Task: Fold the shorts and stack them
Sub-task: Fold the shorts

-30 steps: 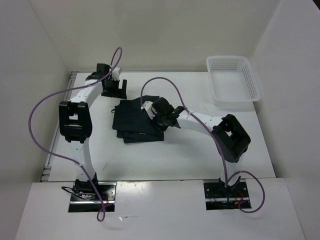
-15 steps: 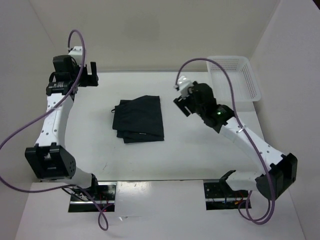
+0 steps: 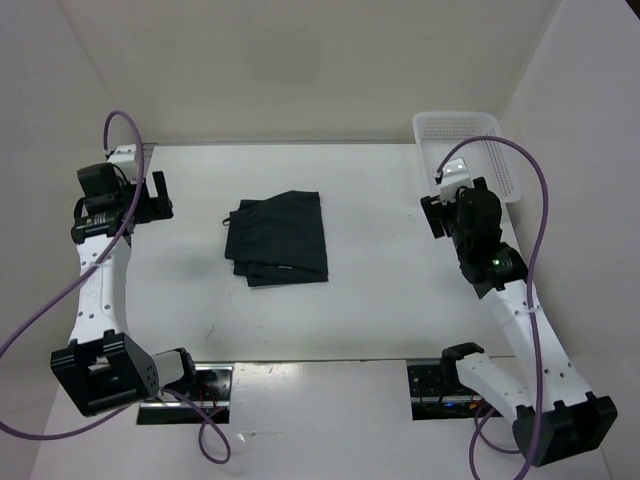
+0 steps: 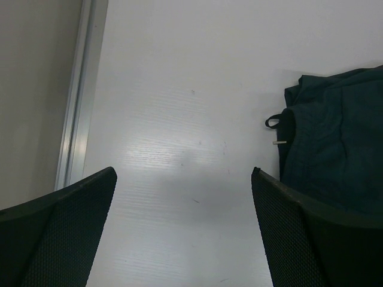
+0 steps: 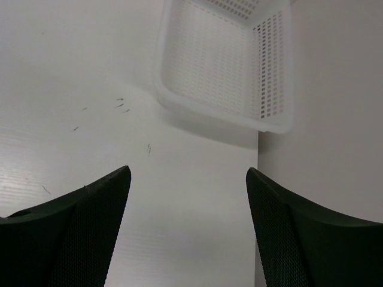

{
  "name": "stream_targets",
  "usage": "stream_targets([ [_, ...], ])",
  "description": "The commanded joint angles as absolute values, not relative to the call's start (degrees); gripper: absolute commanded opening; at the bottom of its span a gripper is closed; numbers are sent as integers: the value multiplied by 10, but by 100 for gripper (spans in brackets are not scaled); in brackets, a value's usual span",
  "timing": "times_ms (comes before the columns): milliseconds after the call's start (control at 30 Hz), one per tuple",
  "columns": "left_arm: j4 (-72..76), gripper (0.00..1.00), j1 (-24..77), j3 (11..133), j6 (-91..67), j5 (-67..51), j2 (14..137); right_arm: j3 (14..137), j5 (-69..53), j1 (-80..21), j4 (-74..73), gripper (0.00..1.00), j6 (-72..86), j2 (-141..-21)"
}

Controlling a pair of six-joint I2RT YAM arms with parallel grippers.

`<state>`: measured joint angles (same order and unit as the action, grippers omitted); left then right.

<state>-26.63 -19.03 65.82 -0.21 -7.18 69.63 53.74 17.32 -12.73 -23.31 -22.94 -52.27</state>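
Left end effector: you see its two dark fingers spread wide, with only bare white surface between them. It hangs over the far left part of the surface, close to the metal rail along that edge, and touches no cloth.

Right end effector: it is likewise wide open, its fingers framing bare surface. It sits on the right side, just in front of the white mesh basket, which stands in the far right corner against the side wall.

Shorts: you find them between the two arms, a little left of the surface's middle, well apart from both end effectors and from the basket. They lie flat as a folded, roughly rectangular pile. The cloth reads near-black from above and dark blue-green in the left wrist view. The top layer is smooth; along the near and left edges the lower layers stick out in steps, so you can count more than one thickness. At the pile's left edge a thin drawstring loop with a pale tip curls onto the surface. A small pale mark shows near the pile's near edge; you cannot tell what it is.
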Motion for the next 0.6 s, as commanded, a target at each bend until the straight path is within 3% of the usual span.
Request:
stream_targets([
  [0, -239, 100, -189, 651, 0, -103, 679, 524, 173, -119, -227, 83, -214, -487],
  [567, -234, 100, -189, 622, 0, -117, 663, 496, 162, -108, -270, 84, -214, -443],
])
